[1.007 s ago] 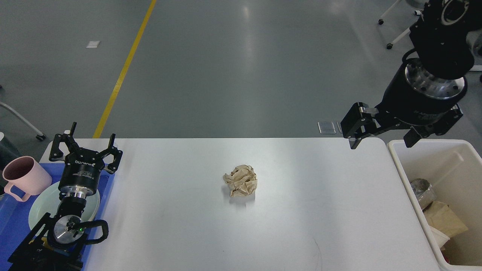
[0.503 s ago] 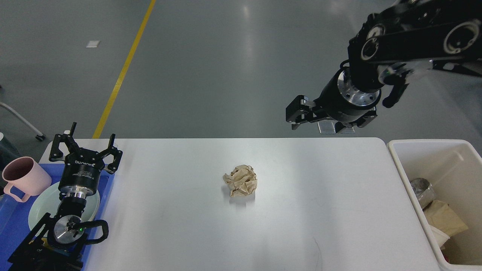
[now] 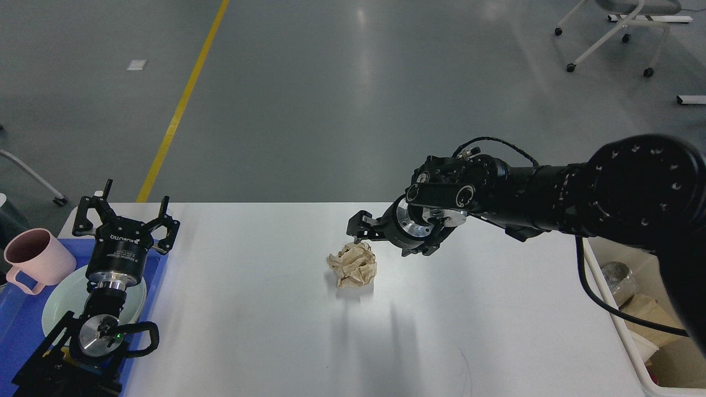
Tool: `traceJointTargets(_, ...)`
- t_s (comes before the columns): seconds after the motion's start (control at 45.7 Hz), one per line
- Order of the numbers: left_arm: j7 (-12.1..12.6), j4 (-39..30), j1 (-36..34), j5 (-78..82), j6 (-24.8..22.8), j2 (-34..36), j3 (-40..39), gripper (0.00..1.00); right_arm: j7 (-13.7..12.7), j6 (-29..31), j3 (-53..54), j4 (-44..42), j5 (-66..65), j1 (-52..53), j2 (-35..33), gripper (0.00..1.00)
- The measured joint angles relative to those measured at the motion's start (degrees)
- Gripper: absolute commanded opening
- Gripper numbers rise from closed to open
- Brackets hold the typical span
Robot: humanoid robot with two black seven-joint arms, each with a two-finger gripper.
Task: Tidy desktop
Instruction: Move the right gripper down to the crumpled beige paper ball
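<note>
The desk (image 3: 496, 309) fills the near half of the view, a broad white top with only one stray thing left on it: a crumpled ball of brown paper (image 3: 353, 264) lying near its middle, a little toward the far edge. That ball is probably the item to clear, since a cream-white bin (image 3: 623, 331) at the desk's right end already holds similar brown scraps.

The right gripper (image 3: 367, 230) hangs just beyond the ball's far right side, well above it and apparently not touching; it is seen nearly end-on and dark, so I cannot tell whether its fingers are spread or closed. Its arm reaches in low from the right, a posture that suits a grasp on the paper.

The left gripper (image 3: 126, 215) rests with its fingers spread wide and empty over a blue tray (image 3: 22, 325) at the desk's left end, where a pale plate (image 3: 55, 309) and a pink mug (image 3: 36, 262) sit, well out of the way.

Half a second ago the right gripper was high beyond the desk's far edge; a second ago it was by the bin. The paper and the left arm have not moved.
</note>
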Motion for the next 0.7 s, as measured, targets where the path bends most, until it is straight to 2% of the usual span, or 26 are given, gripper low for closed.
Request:
traceJointTargets(0.328,0.0,0.0,0.0,-0.01,0.0,-0.01,0.0,0.97,0.27,-7.0,5.41,-10.95,0.05,-11.95,4.62,1.0)
traceJointTargets(0.7,0.0,0.0,0.0,0.0,0.0,-0.02,0.0,0.97,0.28,-9.89,9.0,-12.05,-3.03,-15.92,4.61,1.0)
